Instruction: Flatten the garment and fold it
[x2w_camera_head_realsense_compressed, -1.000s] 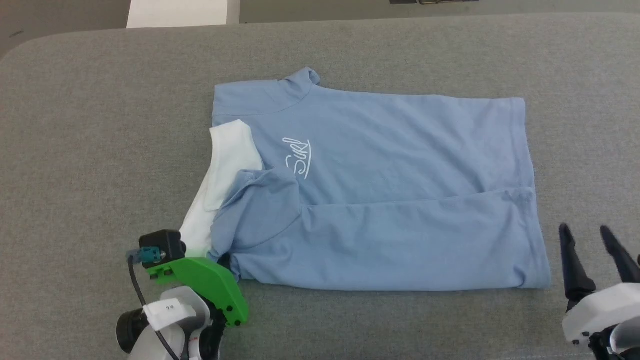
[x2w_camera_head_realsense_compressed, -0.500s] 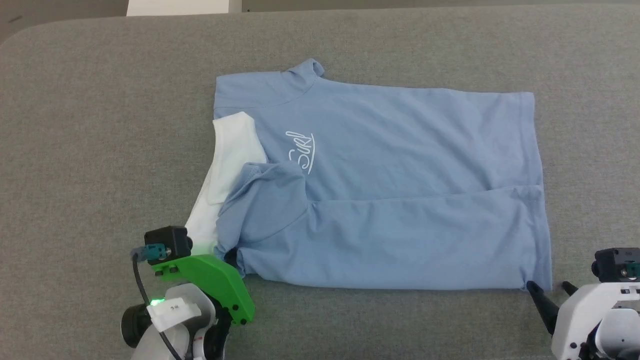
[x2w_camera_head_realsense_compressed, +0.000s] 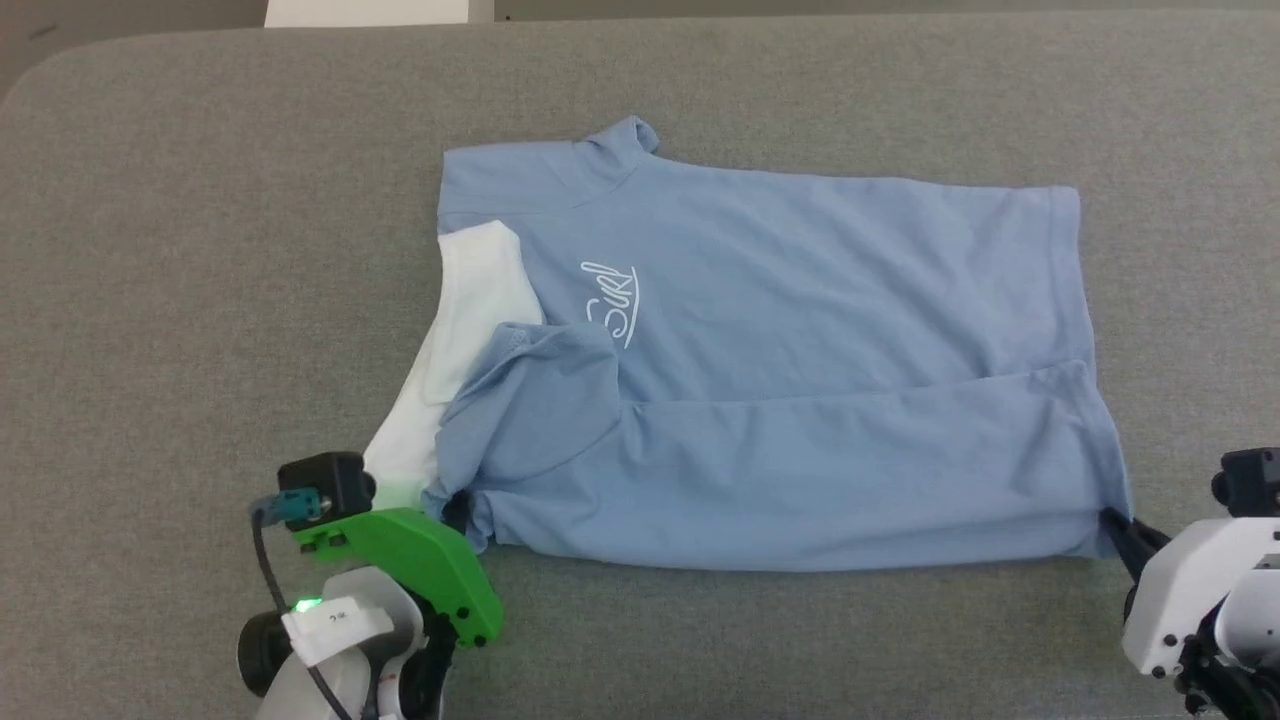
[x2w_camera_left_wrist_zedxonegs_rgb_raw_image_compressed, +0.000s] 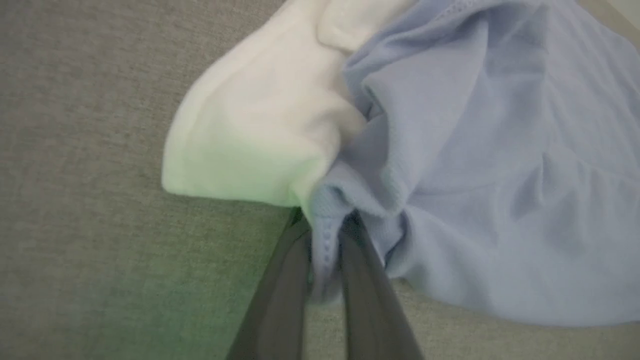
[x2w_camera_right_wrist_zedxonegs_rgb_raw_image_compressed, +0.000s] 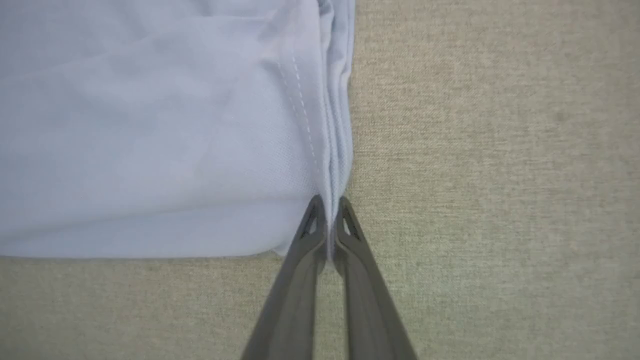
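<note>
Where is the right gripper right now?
In the head view it is at the lower right: the right gripper is shut on the near hem corner of the garment, opposite the left gripper at the sleeve end.

In the head view the green mount (x2w_camera_head_realsense_compressed: 410, 560) covers most of the left gripper (x2w_camera_head_realsense_compressed: 455, 506), and the garment (x2w_camera_head_realsense_compressed: 800, 330) hides at most one tip of the right gripper (x2w_camera_head_realsense_compressed: 1118, 525), whose arm the right and bottom edges cut off. The left wrist view is blurred. Both wrist views crop the garment at their edges. Its folded-over near strip hides the layers beneath.
</note>
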